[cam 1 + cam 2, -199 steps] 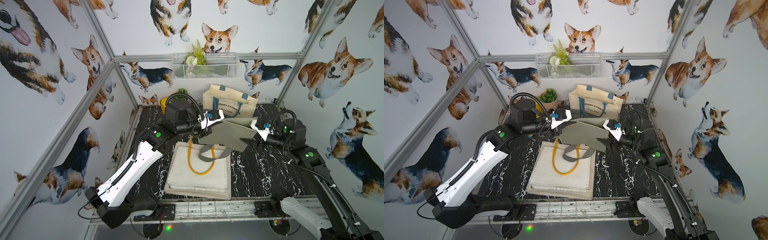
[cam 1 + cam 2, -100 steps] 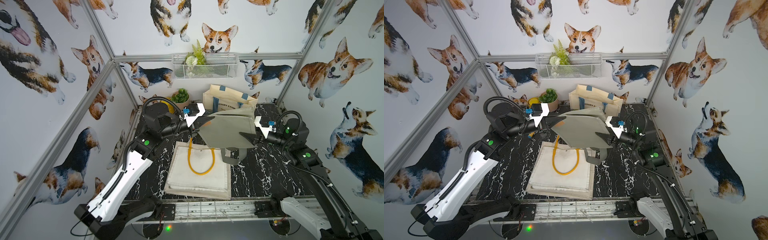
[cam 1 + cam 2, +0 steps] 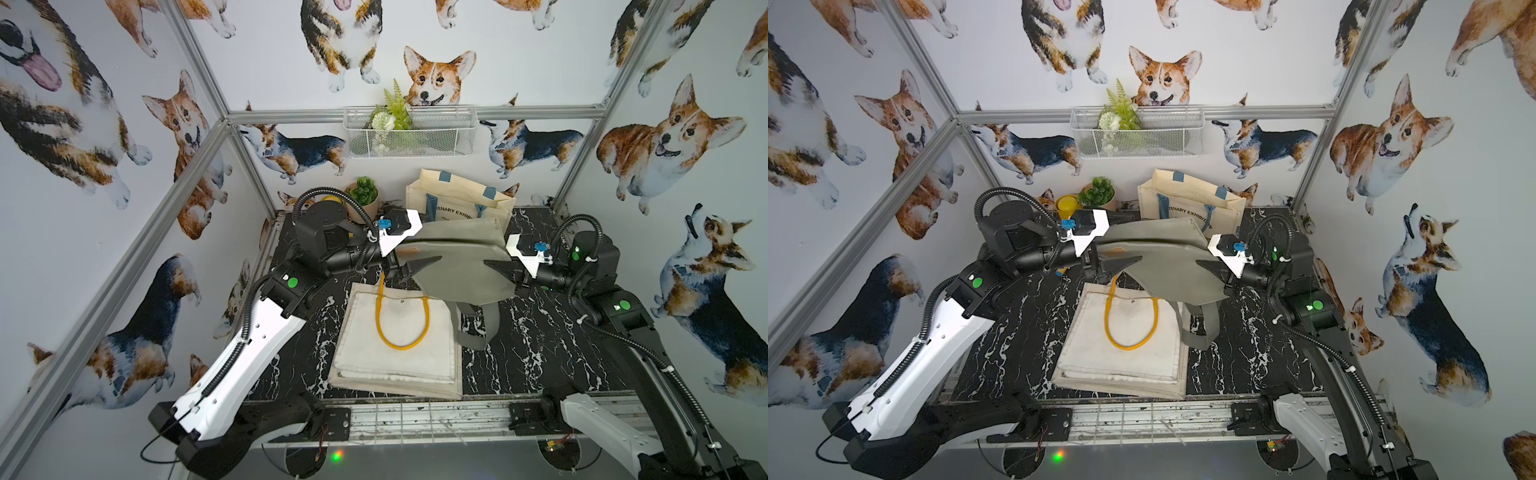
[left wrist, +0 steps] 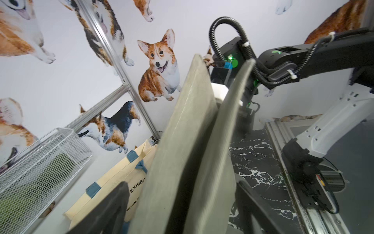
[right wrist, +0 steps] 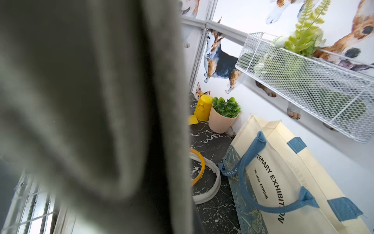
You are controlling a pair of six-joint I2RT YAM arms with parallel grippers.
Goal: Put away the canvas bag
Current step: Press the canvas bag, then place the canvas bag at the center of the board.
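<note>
Left gripper (image 3: 415,268): jaws spread, straddling its edge of the grey bag (image 3: 457,257) without pinching it. The bag hangs in the air mid-table, above the flat white bags (image 3: 399,345), with its handles drooping. Right gripper (image 3: 496,268): pinched tight on the opposite edge, so it likely bears the weight alone. Probable reason: the left jaws are open only briefly, to take a fresh grip on the bag's edge.

Twin high views down over the table (image 3: 540,340); two close wrist views.

The black marble table (image 3: 540,353) bore a stack of folded cream bags (image 3: 399,353) near centre, a cream tote (image 3: 457,195) standing far back, and a potted plant (image 3: 365,195) and yellow can (image 3: 1068,204) far left.
</note>
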